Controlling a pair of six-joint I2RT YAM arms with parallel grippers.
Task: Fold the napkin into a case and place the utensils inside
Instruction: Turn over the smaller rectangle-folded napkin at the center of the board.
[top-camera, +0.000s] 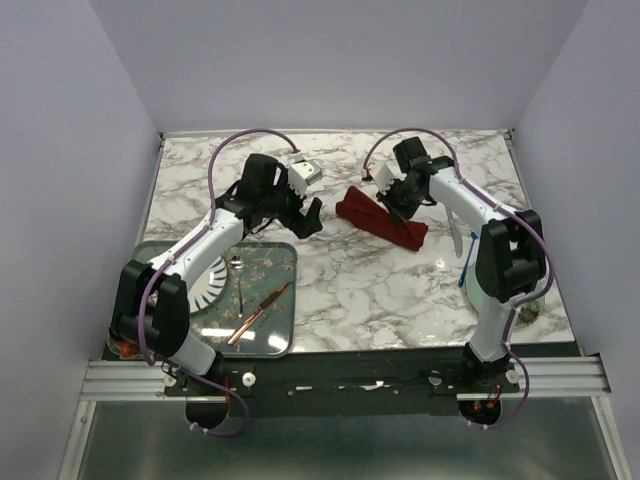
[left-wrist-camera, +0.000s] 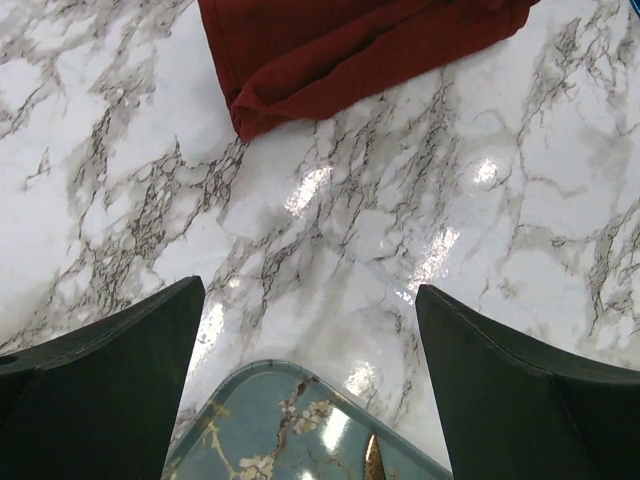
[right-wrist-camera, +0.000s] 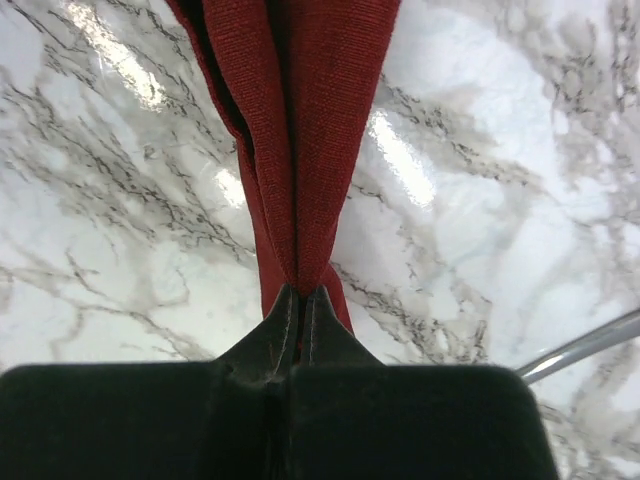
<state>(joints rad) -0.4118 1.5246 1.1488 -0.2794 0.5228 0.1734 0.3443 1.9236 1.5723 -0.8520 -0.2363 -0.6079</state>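
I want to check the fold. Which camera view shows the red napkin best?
The top external view: only it shows the whole of the napkin, a bunched strip lying slantwise. The right wrist view shows just the folds pinched in the shut right gripper. The left wrist view shows only the near side of it.

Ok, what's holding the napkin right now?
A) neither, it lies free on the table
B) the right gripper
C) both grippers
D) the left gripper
B: the right gripper is pinched shut on a fold of the napkin, while the left gripper stands open, apart from it.
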